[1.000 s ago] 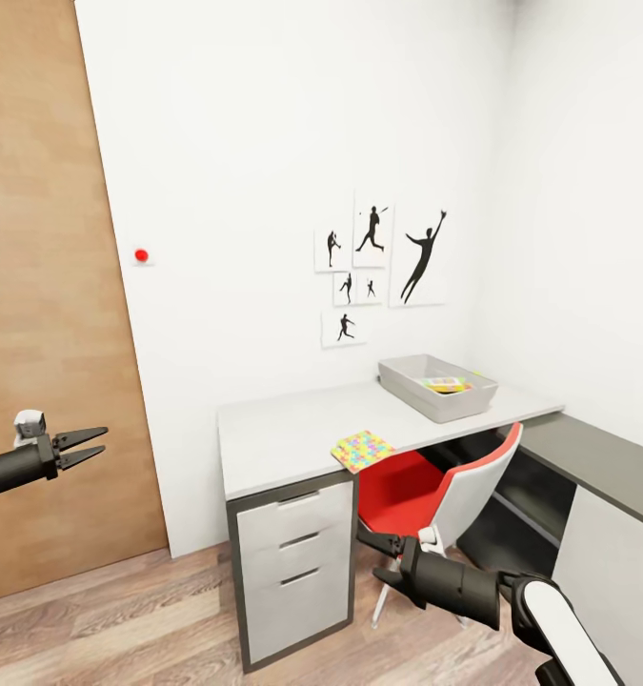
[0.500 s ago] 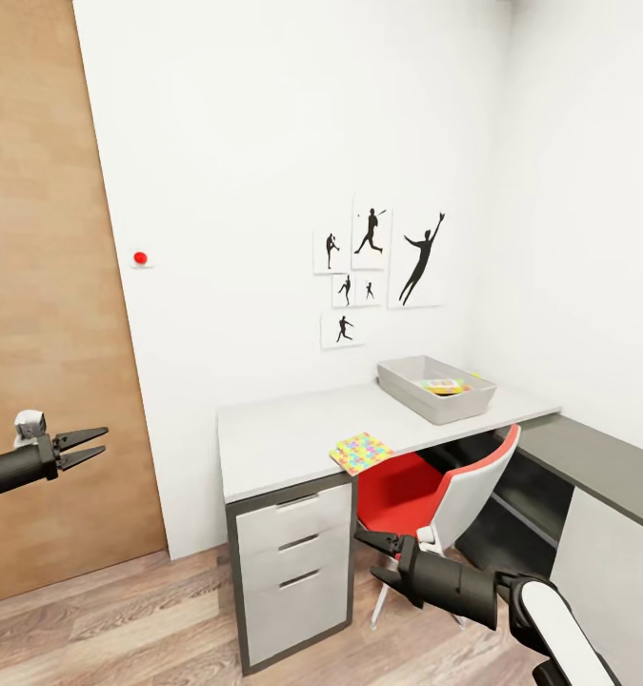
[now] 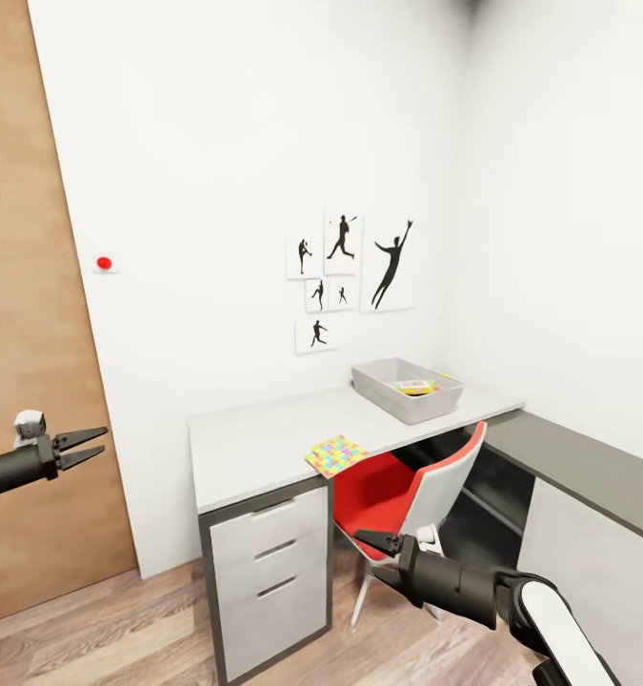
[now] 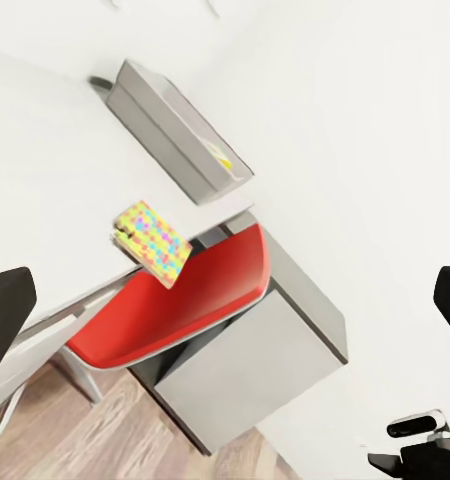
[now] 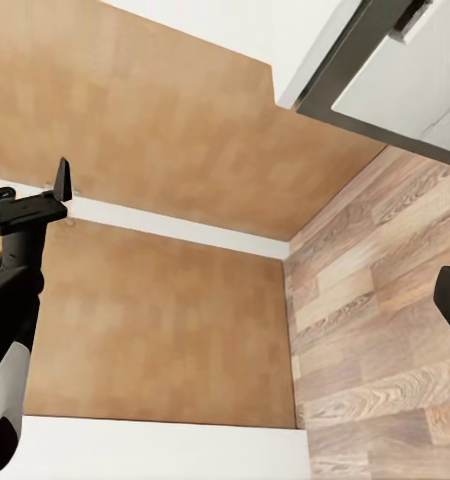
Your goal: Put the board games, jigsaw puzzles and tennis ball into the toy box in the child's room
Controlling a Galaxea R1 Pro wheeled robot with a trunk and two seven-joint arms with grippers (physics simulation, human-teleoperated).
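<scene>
The white-topped table (image 3: 254, 443) stands against the wall of the child's room. At its far right end sits the grey toy box (image 3: 386, 393), with a flat colourful item (image 3: 415, 387) inside; I cannot tell which toy it is. One jigsaw puzzle (image 3: 336, 454) lies at the table's front edge and juts out over the red chair; the left wrist view shows it (image 4: 153, 241) with the toy box (image 4: 175, 130) beyond. My left gripper (image 3: 85, 446) hovers open and empty far to the left, before the door. My right gripper (image 3: 376, 555) is open and empty, low beside the chair. Board games and tennis ball are out of view.
A red and white chair (image 3: 407, 495) is tucked under the table beside the white drawers (image 3: 269, 553). A lower dark grey-topped unit (image 3: 578, 467) adjoins on the right. A brown wooden door (image 3: 26, 381) fills the left. Wood-plank floor (image 3: 121, 638) lies ahead.
The whole picture has shifted left, so the camera has moved. Both grippers hold the same pose and stay open. Nothing on the table has moved.
</scene>
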